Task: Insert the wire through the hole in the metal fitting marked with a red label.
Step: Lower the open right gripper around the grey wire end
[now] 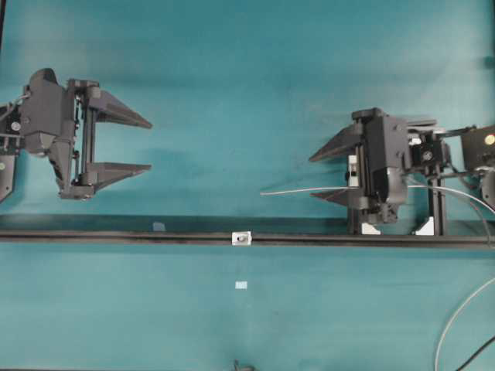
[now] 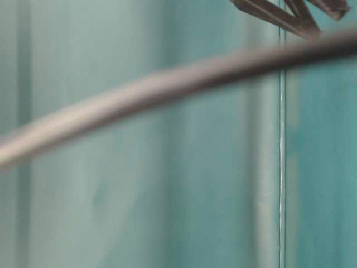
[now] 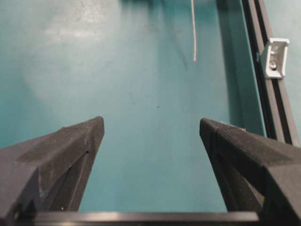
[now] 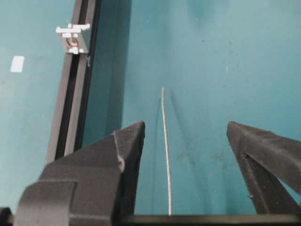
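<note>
The wire [image 1: 294, 190] is a thin silvery line over the teal table, its free end pointing left. In the right wrist view the wire [image 4: 165, 141] runs between the fingers of my open right gripper [image 4: 186, 125], nearer the left finger and touching neither. The metal fitting [image 1: 242, 239] is a small pale square on the black rail [image 1: 116, 236], below and left of the wire's tip. A reddish spot shows at the centre of the fitting [image 4: 73, 39]; the hole itself is too small to make out. My left gripper [image 1: 149, 145] stands open and empty at the far left, seen also from its wrist [image 3: 151, 123].
A small white tag [image 1: 241, 285] lies in front of the rail. Black uprights with white brackets [image 1: 433, 209] stand under the right arm. A white cable [image 1: 452, 325] and a black cable [image 1: 476, 355] curl at the bottom right. A blurred grey cable [image 2: 167, 84] crosses the table-level view.
</note>
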Robot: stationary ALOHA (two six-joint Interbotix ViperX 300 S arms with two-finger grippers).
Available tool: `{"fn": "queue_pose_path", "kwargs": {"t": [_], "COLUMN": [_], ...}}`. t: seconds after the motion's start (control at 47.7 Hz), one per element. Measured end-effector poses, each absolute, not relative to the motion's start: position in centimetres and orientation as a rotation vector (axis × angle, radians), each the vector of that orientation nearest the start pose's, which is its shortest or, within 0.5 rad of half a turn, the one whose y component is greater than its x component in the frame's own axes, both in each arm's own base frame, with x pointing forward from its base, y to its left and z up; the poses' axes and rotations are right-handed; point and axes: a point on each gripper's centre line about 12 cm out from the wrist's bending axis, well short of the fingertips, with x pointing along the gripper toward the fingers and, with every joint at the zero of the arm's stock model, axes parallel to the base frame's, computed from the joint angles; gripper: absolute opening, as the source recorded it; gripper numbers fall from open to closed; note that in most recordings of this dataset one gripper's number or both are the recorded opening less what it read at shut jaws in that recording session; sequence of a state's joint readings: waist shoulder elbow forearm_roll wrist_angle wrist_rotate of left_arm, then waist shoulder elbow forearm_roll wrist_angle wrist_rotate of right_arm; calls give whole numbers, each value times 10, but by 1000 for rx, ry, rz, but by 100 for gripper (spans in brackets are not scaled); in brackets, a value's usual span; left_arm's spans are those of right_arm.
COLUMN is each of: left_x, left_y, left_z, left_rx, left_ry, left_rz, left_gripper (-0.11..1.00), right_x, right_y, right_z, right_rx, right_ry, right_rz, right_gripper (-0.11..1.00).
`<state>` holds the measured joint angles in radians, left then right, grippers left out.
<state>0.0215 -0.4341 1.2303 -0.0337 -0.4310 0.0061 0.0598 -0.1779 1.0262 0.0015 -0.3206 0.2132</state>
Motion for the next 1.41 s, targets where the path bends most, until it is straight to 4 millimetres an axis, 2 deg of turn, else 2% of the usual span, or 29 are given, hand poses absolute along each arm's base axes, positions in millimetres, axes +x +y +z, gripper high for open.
{"fn": "queue_pose_path", "kwargs": {"t": [0.378, 0.944, 1.406], "left_x": [248, 248, 248], "left_y": [7, 7, 7], "left_z": [168, 167, 168], "left_rx": [-26, -24, -26], "left_ry": [363, 366, 365], "left_rz": [40, 39, 40], "left_gripper": [54, 54, 54], "right_x": [317, 329, 329], "right_y": [19, 20, 20], "right_z": [130, 118, 109], "right_rx": [194, 190, 189], "right_ry": [562, 667, 696], "right_rz": [-3, -15, -18], "right_gripper": [76, 76, 76]}}
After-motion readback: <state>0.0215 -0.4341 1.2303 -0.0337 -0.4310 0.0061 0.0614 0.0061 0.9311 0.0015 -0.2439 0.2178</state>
